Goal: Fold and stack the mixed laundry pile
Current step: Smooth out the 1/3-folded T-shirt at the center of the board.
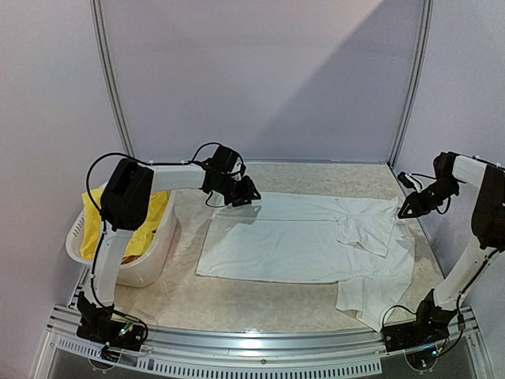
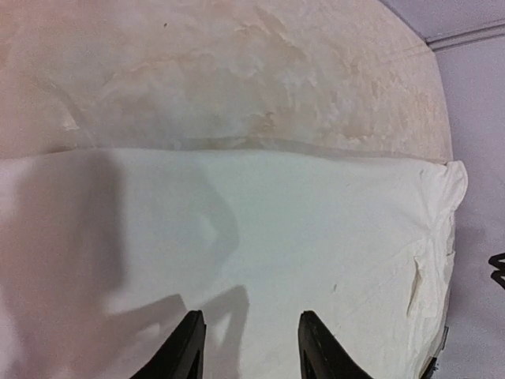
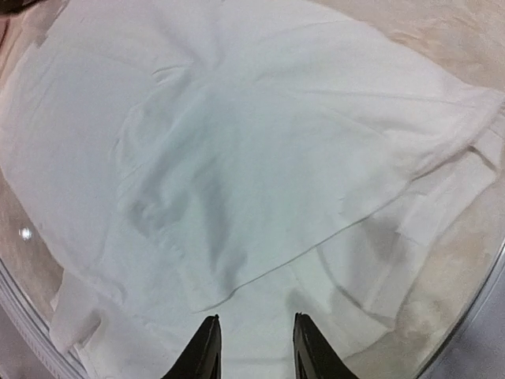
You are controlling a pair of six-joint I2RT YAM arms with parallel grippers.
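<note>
The white T-shirt (image 1: pixel 300 241) lies spread flat mid-table (image 1: pixel 237 304), its far right sleeve folded in over the body. The left gripper (image 1: pixel 246 193) hangs above the shirt's far left corner, jaws parted, holding nothing. The right gripper (image 1: pixel 410 207) (likewise parted and empty) hangs at the far right edge. Yellow cloth (image 1: pixel 154 225) fills the basket (image 1: pixel 154 264) at left.

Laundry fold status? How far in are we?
Done: white T-shirt spread flat, far sleeve folded in over the body. In hand: nothing gripped; left gripper and right gripper are both open at the shirt's far edge. Left: near sleeve not yet folded, body folds, and the yellow garment in the basket. No stack in view.
</note>
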